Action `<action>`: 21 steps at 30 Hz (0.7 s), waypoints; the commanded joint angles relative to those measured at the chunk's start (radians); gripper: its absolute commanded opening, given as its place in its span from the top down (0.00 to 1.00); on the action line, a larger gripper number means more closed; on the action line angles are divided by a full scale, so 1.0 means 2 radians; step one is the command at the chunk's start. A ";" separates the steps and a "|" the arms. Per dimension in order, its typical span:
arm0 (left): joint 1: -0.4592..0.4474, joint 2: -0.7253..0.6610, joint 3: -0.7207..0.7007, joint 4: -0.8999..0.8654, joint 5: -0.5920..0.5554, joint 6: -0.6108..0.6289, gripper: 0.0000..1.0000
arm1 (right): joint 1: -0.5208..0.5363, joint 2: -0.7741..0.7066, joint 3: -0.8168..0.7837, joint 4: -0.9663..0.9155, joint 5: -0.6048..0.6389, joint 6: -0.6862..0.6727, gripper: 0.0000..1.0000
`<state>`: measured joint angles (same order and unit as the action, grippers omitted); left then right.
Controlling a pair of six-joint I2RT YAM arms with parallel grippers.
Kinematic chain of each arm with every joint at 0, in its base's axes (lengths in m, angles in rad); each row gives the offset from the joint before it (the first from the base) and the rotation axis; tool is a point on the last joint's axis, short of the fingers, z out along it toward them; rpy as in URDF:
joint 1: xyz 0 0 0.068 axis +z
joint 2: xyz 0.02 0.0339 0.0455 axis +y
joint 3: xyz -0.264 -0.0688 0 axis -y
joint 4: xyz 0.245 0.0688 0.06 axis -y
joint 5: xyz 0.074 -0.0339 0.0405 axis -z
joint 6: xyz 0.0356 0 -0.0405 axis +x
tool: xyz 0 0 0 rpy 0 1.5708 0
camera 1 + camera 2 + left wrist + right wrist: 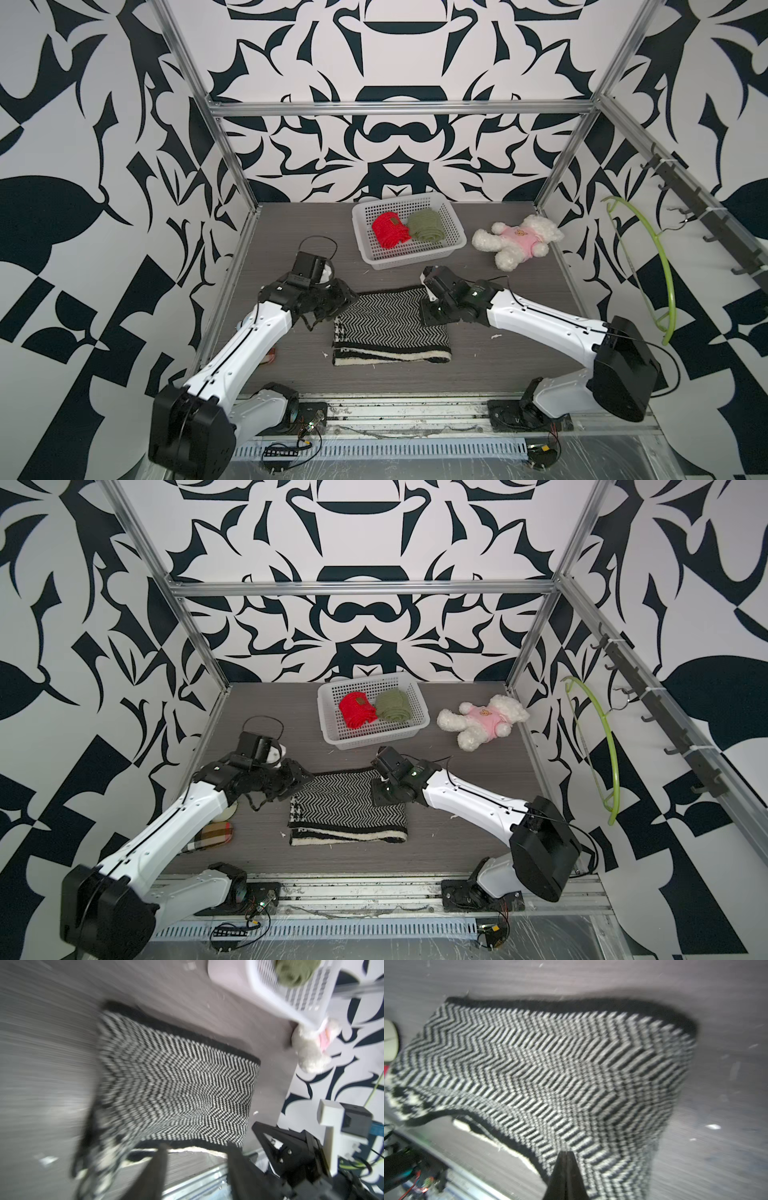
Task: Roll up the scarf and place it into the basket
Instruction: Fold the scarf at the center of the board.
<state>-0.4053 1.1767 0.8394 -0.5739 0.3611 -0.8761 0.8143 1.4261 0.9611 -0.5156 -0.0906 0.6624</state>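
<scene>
1. Black-and-white herringbone knit scarf lies folded flat on the grey wood-grain worktop, between the arms and just in front of the basket. Not rolled yet.
2. White perforated plastic basket sits at the back and holds a red knit roll and an olive knit roll. Free room looks limited to its near side.
3. Right claw: tips pressed together at the scarf's back-right corner. Can't tell if any knit is caught.
4. Left claw: fingers spread at the back-left corner, gripping nothing.
5. Risks:
   - One-sided pinch means a skewed pull and a cone-shaped roll.
   - Grabbing the top layer only lets the folded layers slide apart.
   - A loose roll unwinds on the lift, or snags the basket rim.
</scene>
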 commanded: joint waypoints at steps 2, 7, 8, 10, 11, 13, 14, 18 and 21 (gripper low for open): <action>-0.032 0.030 -0.017 0.082 0.044 -0.033 1.00 | -0.001 0.019 -0.045 0.006 -0.022 0.039 1.00; -0.027 0.043 -0.105 0.072 -0.004 -0.061 1.00 | -0.028 0.070 -0.051 -0.023 0.018 0.039 1.00; -0.017 0.045 -0.123 0.069 -0.016 -0.064 1.00 | -0.032 0.079 -0.041 -0.034 0.021 0.031 1.00; 0.012 0.045 -0.147 0.067 -0.011 -0.061 1.00 | -0.033 0.081 -0.015 -0.054 0.036 0.013 1.00; 0.024 0.061 -0.153 0.066 -0.006 -0.057 1.00 | -0.032 0.075 -0.003 -0.054 0.035 0.005 1.00; 0.030 0.059 -0.141 0.052 0.002 -0.040 1.00 | -0.032 0.059 0.018 -0.059 0.036 -0.005 1.00; 0.030 0.053 -0.123 0.040 0.005 -0.027 1.00 | -0.031 0.050 0.031 -0.062 0.037 -0.013 1.00; 0.030 -0.016 -0.057 0.003 -0.006 0.011 0.66 | -0.031 0.030 0.065 -0.072 0.041 -0.030 1.00; 0.032 -0.032 -0.029 -0.030 -0.018 0.029 0.32 | -0.031 0.034 0.076 -0.062 0.033 -0.038 1.00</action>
<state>-0.3481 1.1446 0.7341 -0.5381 0.3550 -0.8856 0.7540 1.5021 1.0756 -0.6209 -0.0395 0.6273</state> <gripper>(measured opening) 0.632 0.050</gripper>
